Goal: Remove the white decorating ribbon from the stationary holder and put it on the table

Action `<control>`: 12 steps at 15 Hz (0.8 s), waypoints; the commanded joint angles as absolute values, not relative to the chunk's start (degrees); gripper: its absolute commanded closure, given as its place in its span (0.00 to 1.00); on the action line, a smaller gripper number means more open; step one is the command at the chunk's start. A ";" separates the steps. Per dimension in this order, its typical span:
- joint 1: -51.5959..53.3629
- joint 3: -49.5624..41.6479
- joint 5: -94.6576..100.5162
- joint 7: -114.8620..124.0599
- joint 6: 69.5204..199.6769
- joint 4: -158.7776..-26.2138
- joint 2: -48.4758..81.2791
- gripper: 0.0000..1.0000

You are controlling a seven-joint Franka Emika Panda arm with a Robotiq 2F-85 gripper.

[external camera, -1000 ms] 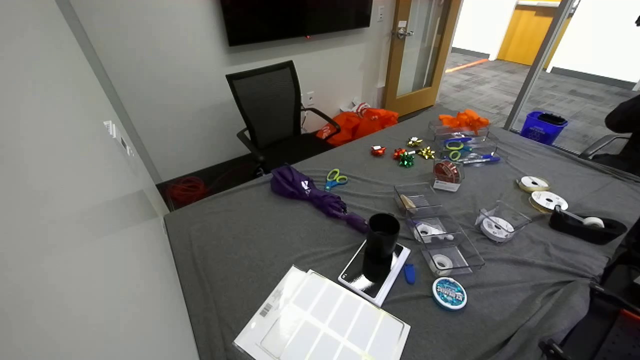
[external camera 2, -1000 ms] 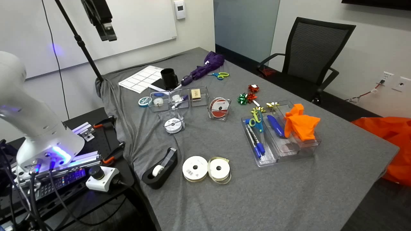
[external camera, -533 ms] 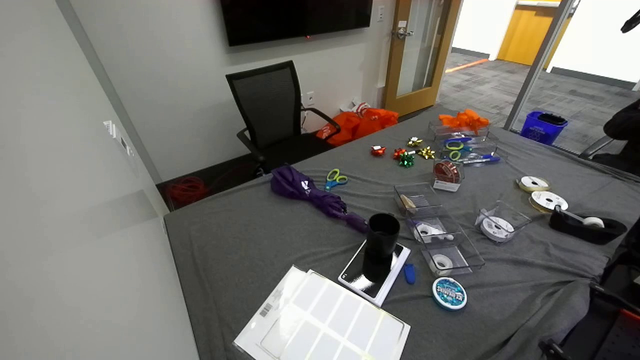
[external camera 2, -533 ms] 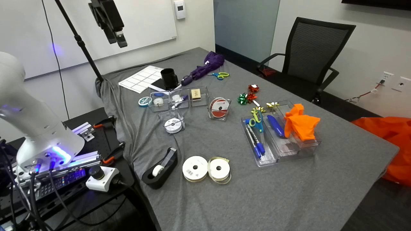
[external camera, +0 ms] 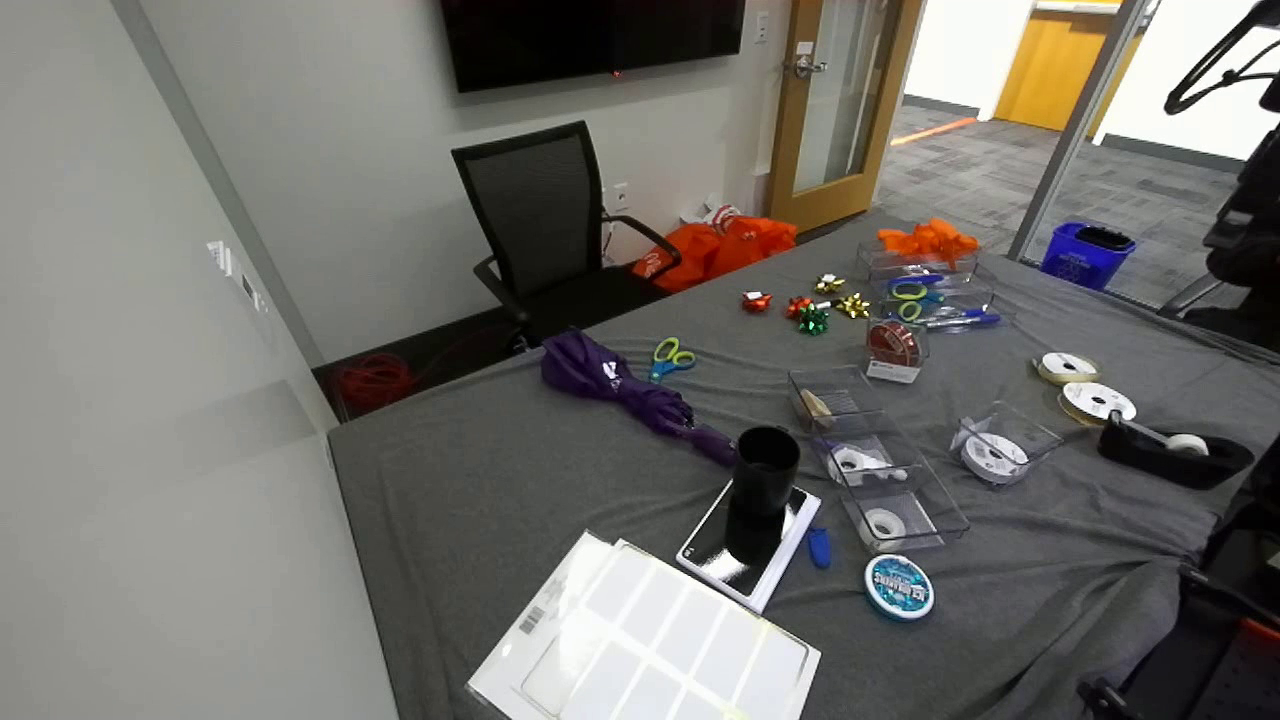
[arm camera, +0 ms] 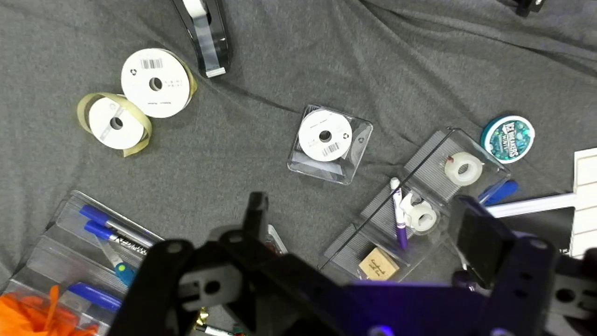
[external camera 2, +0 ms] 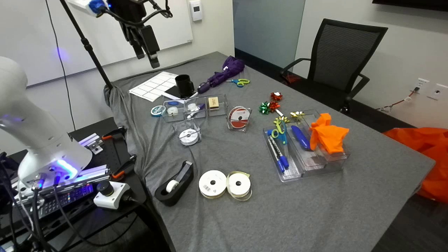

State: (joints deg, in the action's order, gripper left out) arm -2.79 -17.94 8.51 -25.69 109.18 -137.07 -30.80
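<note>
The white ribbon spool (arm camera: 336,126) lies in a small clear square holder (arm camera: 358,151), above the middle of the wrist view. In both exterior views the spool (external camera: 993,458) (external camera 2: 189,137) leans in this holder (external camera: 1045,446) on the grey cloth-covered table (external camera: 480,480) (external camera 2: 315,213) (arm camera: 233,158). My gripper (external camera 2: 147,60) (arm camera: 366,210) is open and empty, with its fingers wide apart. It hangs high above the table, pointing down. In the wrist view the holder lies beyond the fingertips, between them from left to right. Nothing touches the spool.
A clear tray (arm camera: 343,242) with tape rolls, a marker and a wooden block stands beside the holder. Two cream ribbon spools (external camera 2: 212,183) and a black tape dispenser (external camera 2: 175,185) lie nearby. A red ribbon box (external camera 2: 239,118), a pen organiser (external camera 2: 325,168) and a black mug (external camera 2: 183,85) also stand there.
My gripper has come down and moved to the right in an exterior view, and a dark arm part and cable have entered at another exterior view's right edge. The table objects have not moved.
</note>
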 commanded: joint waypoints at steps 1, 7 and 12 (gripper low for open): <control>-3.29 -19.22 5.07 -28.96 111.62 -134.33 -26.21 0.00; -4.93 -23.25 4.61 -37.02 112.63 -131.82 -21.84 0.00; -5.61 -26.13 -0.48 -43.98 112.80 -130.71 -16.86 0.00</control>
